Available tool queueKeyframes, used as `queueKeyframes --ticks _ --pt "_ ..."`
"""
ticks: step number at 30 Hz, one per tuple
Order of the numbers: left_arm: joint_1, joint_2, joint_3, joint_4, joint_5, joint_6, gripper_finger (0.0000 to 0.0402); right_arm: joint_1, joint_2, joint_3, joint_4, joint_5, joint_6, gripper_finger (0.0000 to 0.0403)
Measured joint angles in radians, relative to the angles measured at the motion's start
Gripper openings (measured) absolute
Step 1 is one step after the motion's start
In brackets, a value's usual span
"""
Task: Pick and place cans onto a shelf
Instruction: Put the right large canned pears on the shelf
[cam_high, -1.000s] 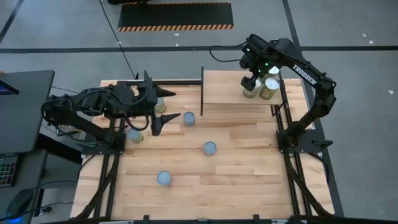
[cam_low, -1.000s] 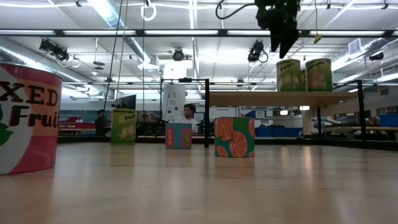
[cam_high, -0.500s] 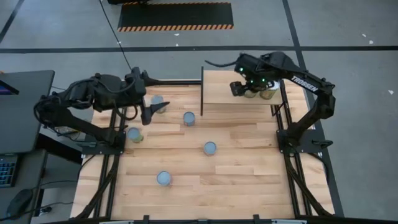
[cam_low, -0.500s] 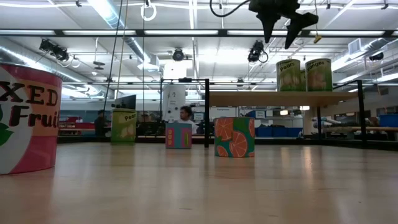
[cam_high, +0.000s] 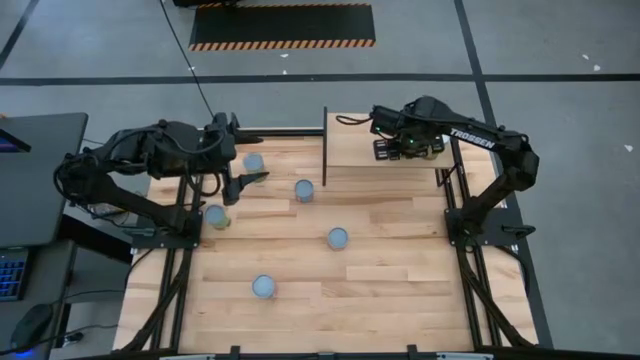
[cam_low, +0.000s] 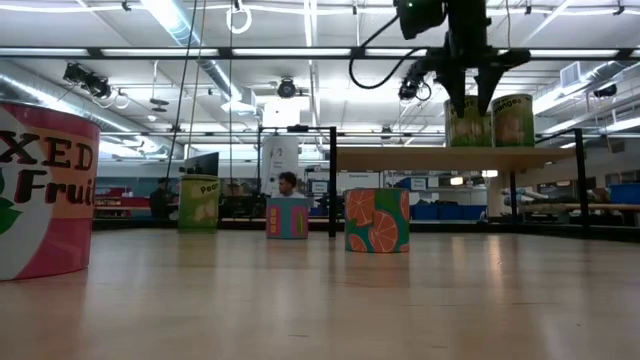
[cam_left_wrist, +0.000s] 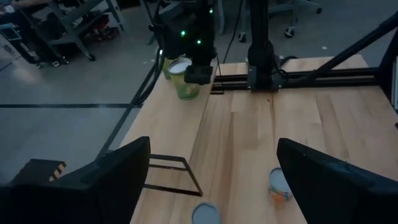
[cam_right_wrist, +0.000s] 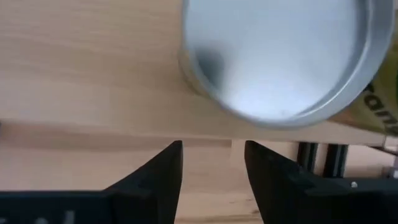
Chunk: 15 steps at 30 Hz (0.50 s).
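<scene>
- The right claw (cam_low: 473, 106) is being held partly open and empty just above the shelf (cam_high: 350, 150); its fingers are pointing down beside the cans there, probably because a can is being left behind.
- Three cans (cam_low: 513, 120) (cam_low: 462, 126) are being stored upright, close together, directly beneath and beside that claw.
- The left claw (cam_high: 243, 180) is being held wide open with nothing in it, seemingly for the next pick.
- Five cans are being counted on the table (cam_high: 400, 270): one (cam_high: 254, 162) just beside the left claw, one (cam_high: 304, 189) near it, one (cam_high: 215, 216) below it, two (cam_high: 338, 238) (cam_high: 263, 286) well apart.
- Eight cans are being seen in all.
</scene>
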Motion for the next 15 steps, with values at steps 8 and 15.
queueKeyframes --ticks 8,15 --pt "0.0 0.0 0.0 0.003 0.0 -0.009 0.0357 -0.071 0.0 -0.002 0.043 0.064 -0.013 0.0179" --pt "0.0 0.0 0.0 0.019 0.0 -0.039 0.0357 -0.129 0.0 -0.002 0.09 0.103 0.02 0.0179"
